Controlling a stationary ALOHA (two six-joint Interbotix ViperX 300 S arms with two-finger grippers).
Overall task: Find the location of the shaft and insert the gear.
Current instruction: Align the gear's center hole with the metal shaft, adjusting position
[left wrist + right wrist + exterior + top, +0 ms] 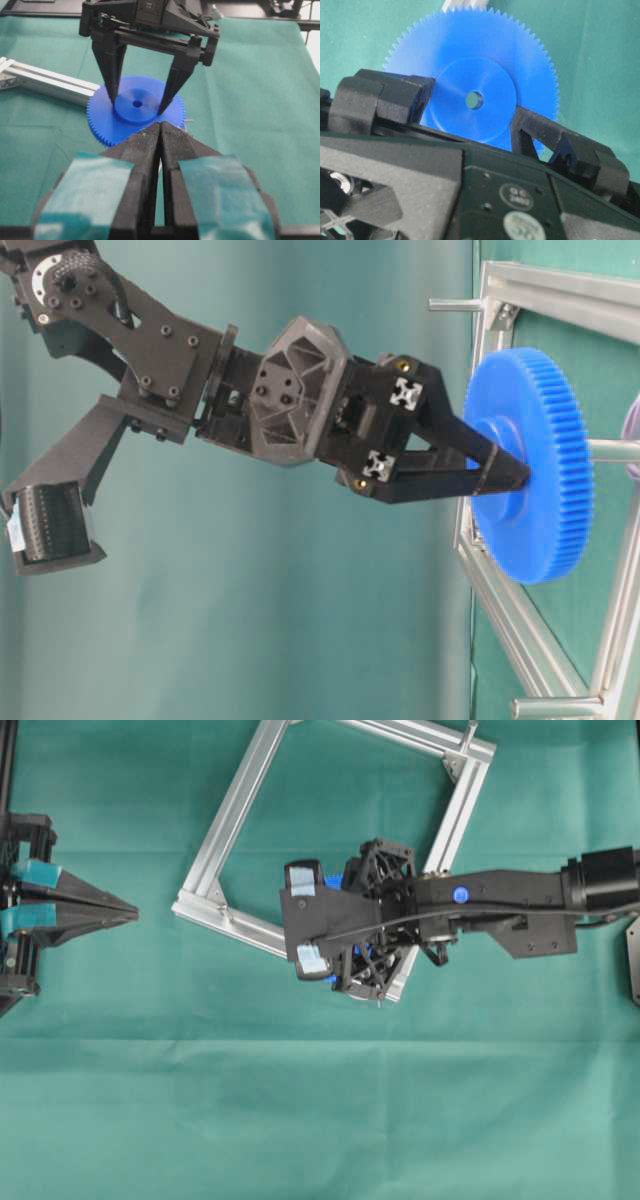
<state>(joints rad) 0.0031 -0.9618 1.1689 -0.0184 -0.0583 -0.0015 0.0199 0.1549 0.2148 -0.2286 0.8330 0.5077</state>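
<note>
The gear [135, 112] is a flat blue toothed disc with a raised hub and a small centre hole. My right gripper [137, 105] is shut on it, one black finger on each side of the hub [470, 102]. In the table-level view the gear [545, 465] hangs a little off the cloth. The shaft [612, 450], a thin silvery pin with a pale lilac disc, shows just behind it. From overhead only slivers of the gear [333, 881] show under the right wrist. My left gripper [132, 907] is shut and empty at the far left, its tips [161, 129] pointing at the gear.
A square aluminium frame [235, 815] lies on the green cloth [300, 1120], and the right wrist hovers over its near corner. Short silvery pegs [455, 305] stick up from the frame's corners. The right arm [520, 900] reaches in from the right.
</note>
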